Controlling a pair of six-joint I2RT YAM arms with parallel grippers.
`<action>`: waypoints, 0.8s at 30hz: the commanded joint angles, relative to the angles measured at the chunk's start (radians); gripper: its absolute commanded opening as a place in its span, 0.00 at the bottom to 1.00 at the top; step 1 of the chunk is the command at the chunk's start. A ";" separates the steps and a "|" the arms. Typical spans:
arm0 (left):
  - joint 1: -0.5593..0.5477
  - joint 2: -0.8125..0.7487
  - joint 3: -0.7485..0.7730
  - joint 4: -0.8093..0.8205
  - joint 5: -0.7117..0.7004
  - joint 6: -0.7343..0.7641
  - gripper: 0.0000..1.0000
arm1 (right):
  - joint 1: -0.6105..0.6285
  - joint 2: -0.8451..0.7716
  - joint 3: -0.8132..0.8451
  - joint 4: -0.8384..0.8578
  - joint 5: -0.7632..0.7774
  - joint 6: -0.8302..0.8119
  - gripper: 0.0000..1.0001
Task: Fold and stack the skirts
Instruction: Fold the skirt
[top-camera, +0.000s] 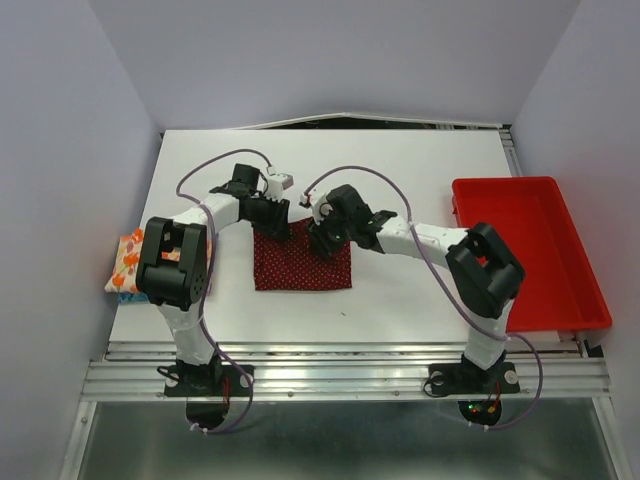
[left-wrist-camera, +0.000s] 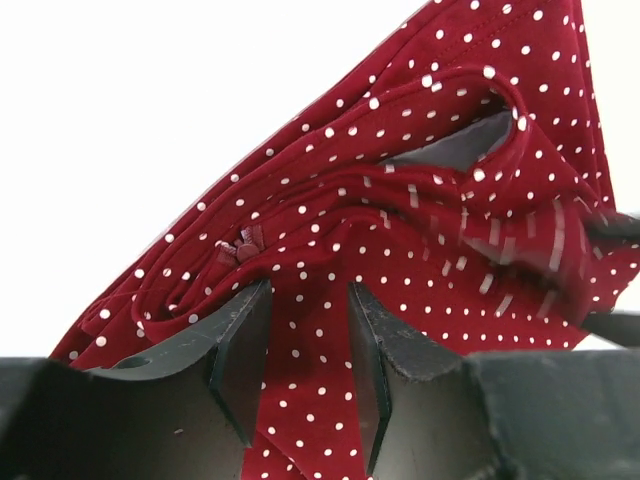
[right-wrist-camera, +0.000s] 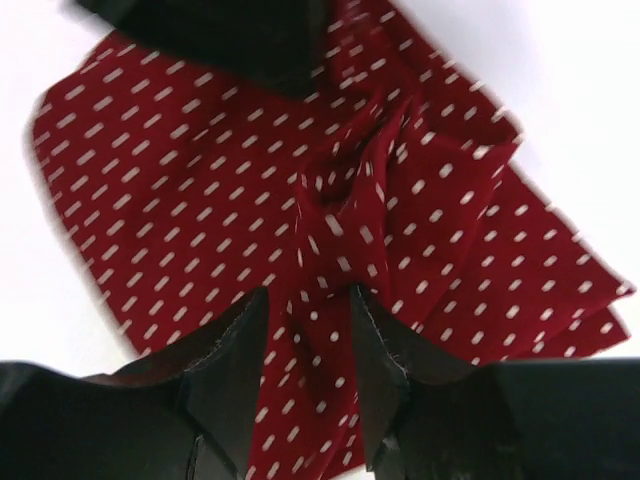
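The dark red skirt with tiny white dots (top-camera: 300, 265) lies on the white table, its far edge bunched into folds (left-wrist-camera: 420, 200) (right-wrist-camera: 400, 170). My left gripper (top-camera: 283, 222) is over its far left corner. Its jaws stand apart, with flat cloth showing between the fingertips (left-wrist-camera: 310, 287). At the skirt's far right part my right gripper (top-camera: 321, 240) also stands open, a raised ridge of cloth running into the gap (right-wrist-camera: 310, 292). The cream-white skirt with orange flowers (top-camera: 127, 255) lies folded at the table's left edge on top of the blue skirt (top-camera: 121, 296).
A red tray (top-camera: 520, 240) stands at the right side of the table. Both arms reach in from the near edge and meet over the skirt. The left gripper's dark body (right-wrist-camera: 230, 35) shows at the top of the right wrist view.
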 joint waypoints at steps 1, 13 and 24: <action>0.008 -0.071 0.023 -0.023 -0.022 0.015 0.48 | 0.001 0.106 0.079 0.185 0.187 0.030 0.44; 0.011 -0.345 0.001 -0.001 -0.229 0.050 0.85 | -0.062 0.105 0.033 0.156 0.499 0.049 0.57; 0.036 -0.606 -0.110 0.094 -0.326 -0.054 0.99 | -0.062 0.003 0.273 -0.064 0.401 0.158 0.80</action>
